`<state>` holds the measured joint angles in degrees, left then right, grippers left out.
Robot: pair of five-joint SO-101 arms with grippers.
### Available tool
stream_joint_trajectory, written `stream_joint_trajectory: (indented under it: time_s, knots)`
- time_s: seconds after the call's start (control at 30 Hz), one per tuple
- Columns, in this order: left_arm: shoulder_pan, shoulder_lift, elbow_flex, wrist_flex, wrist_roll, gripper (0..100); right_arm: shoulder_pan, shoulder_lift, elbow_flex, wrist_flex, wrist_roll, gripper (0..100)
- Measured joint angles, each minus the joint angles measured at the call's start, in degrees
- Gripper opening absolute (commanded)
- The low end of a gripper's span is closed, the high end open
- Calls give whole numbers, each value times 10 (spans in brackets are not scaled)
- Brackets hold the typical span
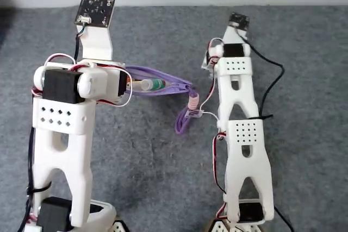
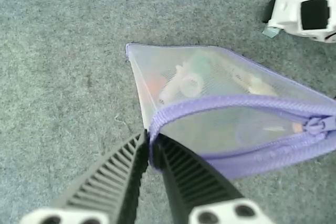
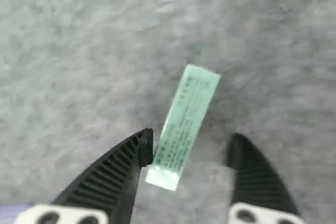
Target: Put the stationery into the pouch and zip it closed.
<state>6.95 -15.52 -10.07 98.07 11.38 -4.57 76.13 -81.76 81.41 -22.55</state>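
Two arms stand over the grey bench (image 1: 141,167). The left pincer (image 2: 150,142) is clamped tight on the end of the purple pouch (image 2: 226,108) beside its zip, which gapes open as far as the slider (image 2: 315,125). Stationery shows through the mesh. The right pincer (image 3: 191,140) is spread wide, tips either side of a green strip (image 3: 185,127) that lies flat on the bench near the pouch.

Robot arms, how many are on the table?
2. The left arm pinches a corner of the purple pouch; the right arm hangs over a green packet on the grey mat.
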Motion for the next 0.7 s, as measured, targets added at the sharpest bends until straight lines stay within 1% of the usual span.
stream_joint_trajectory:
  time_s: [0.03, 0.07, 0.13, 0.23, 0.33, 0.53, 0.7]
  knots:
    - [0, 0, 0, 0, 0, 11, 9, 1, -4, 0, 0, 12]
    - [0, 1, 0, 0, 0, 11, 15, 2, -6, 1, 0, 6]
    - [0, 1, 0, 0, 0, 11, 22, 3, -11, 2, 5, 19]
    - [0, 1, 0, 0, 0, 11, 24, 8, -29, 18, 22, 8]
    - [0, 1, 0, 0, 0, 11, 24, 12, -57, 61, 44, 8]
    - [0, 1, 0, 0, 0, 11, 23, 11, -119, 184, 98, 8]
    - [0, 1, 0, 0, 0, 11, 21, -21, -120, 191, 142, 8]
